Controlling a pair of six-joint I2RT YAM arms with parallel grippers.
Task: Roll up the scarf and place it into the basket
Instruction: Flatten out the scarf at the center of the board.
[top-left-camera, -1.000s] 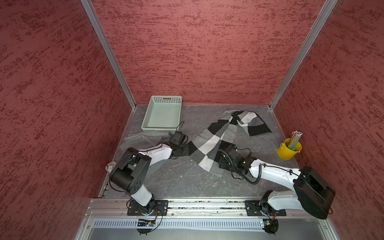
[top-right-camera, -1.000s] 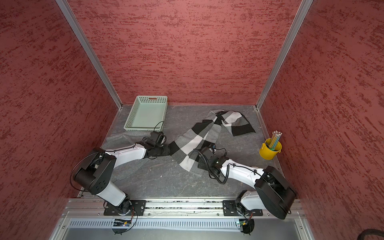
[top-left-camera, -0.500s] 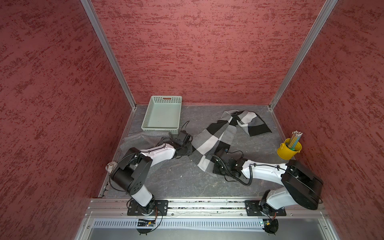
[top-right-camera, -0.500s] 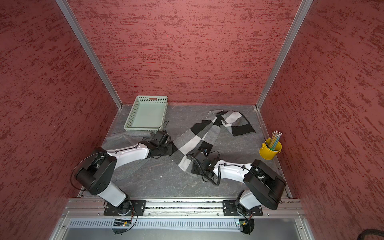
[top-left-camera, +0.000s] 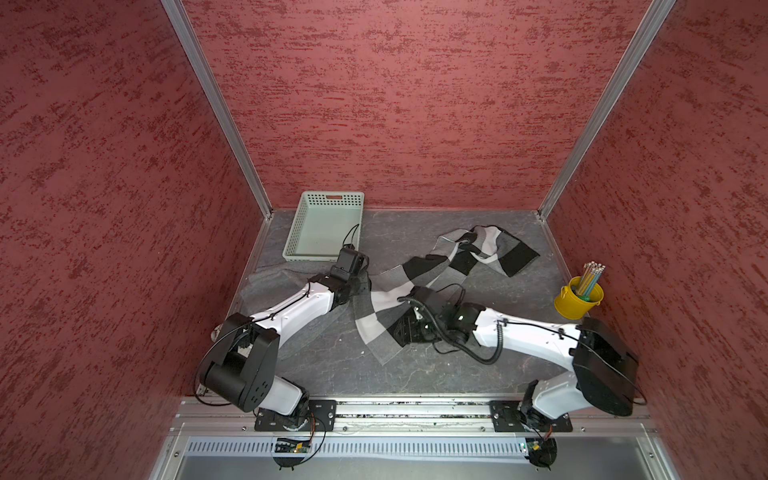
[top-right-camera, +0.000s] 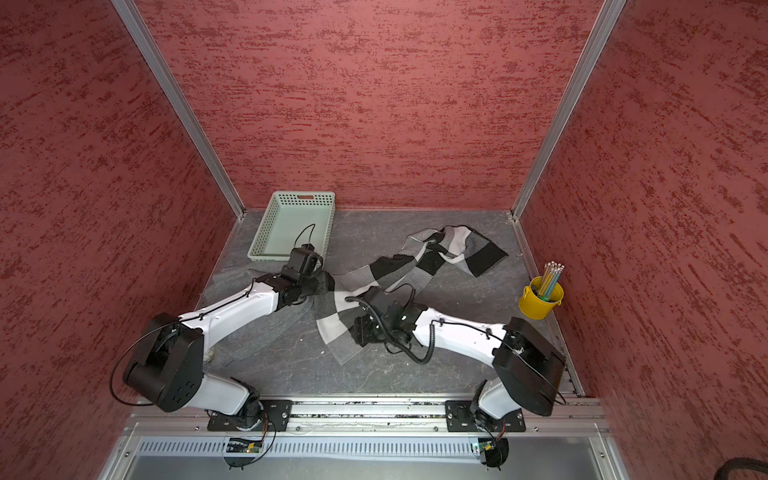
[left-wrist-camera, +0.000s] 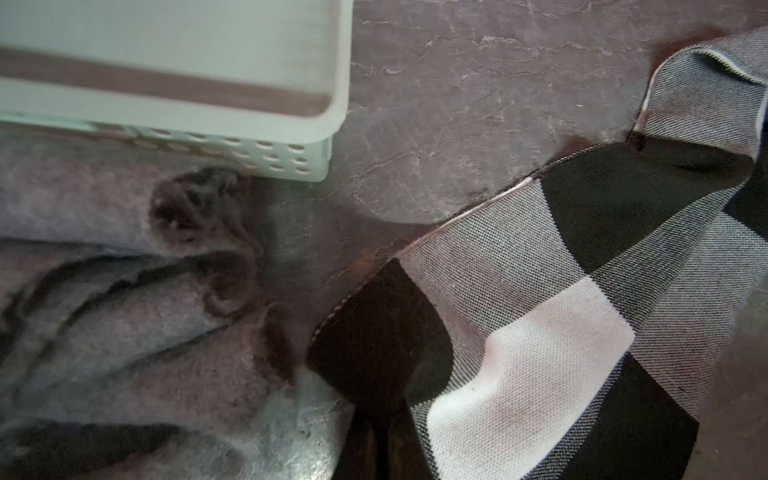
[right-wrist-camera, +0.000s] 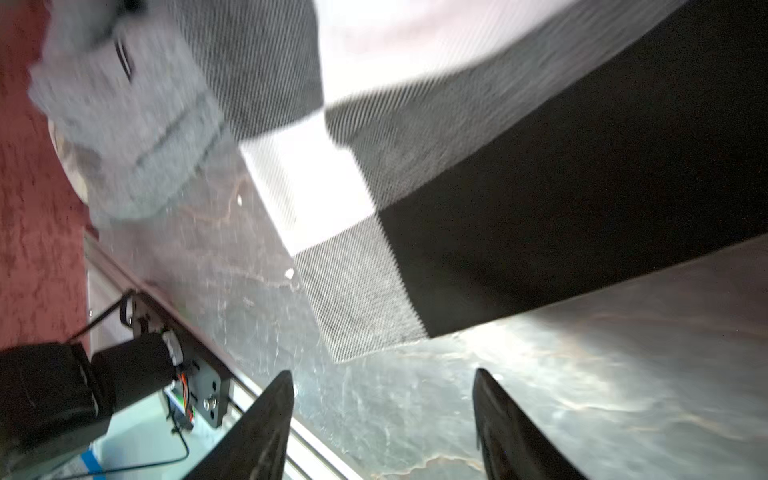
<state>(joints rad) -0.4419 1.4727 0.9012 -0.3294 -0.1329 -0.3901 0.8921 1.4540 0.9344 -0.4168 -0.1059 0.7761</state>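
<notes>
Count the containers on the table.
2: the basket in the far left corner; the yellow bucket at the right edge. None looks hidden.

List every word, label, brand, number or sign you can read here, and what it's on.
None can be read.
The basket, scarf and yellow bucket show no lettering.
The circuit boards on the front rail are too small to read.
</notes>
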